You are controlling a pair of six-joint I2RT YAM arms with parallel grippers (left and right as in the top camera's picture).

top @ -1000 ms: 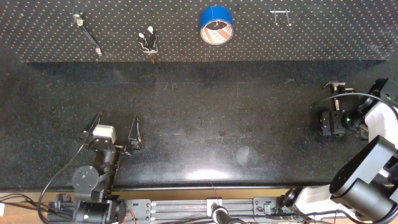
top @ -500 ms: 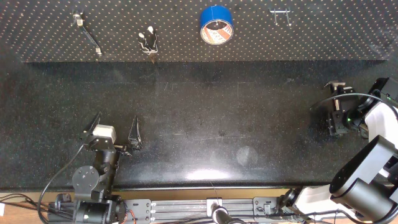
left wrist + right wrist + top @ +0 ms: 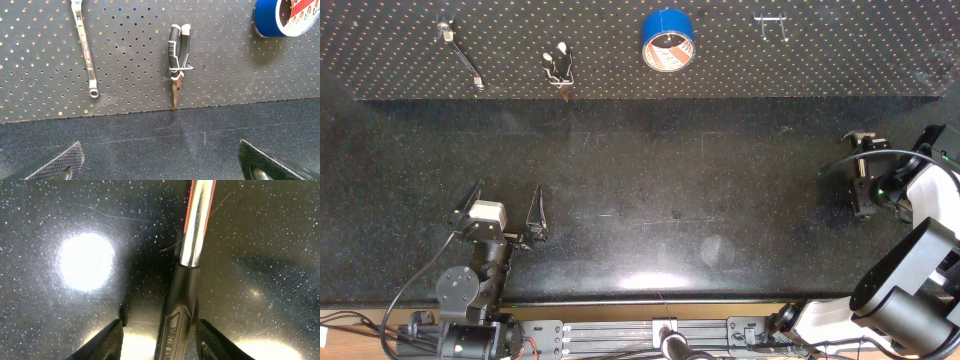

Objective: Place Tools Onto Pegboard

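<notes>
A hammer lies on the black table at the far right, its head (image 3: 861, 140) pointing toward the pegboard (image 3: 880, 55). My right gripper (image 3: 865, 195) is low over its handle. In the right wrist view the chrome shaft and black grip (image 3: 192, 240) run between my open fingers (image 3: 107, 340), with a gap on one side and the other finger close against the grip. My left gripper (image 3: 503, 208) rests open near the front left, facing the pegboard (image 3: 125, 95), with nothing between its fingers.
On the pegboard hang a wrench (image 3: 463, 55) (image 3: 85, 50), pliers (image 3: 560, 68) (image 3: 178, 50) and a blue tape roll (image 3: 668, 40) (image 3: 285, 17). A bare metal hook (image 3: 772, 25) sits at the upper right. The board's lower edge meets the table.
My right gripper has turned at the wrist and shifted slightly right over the hammer handle, showing narrower from above. The left arm has not moved.
</notes>
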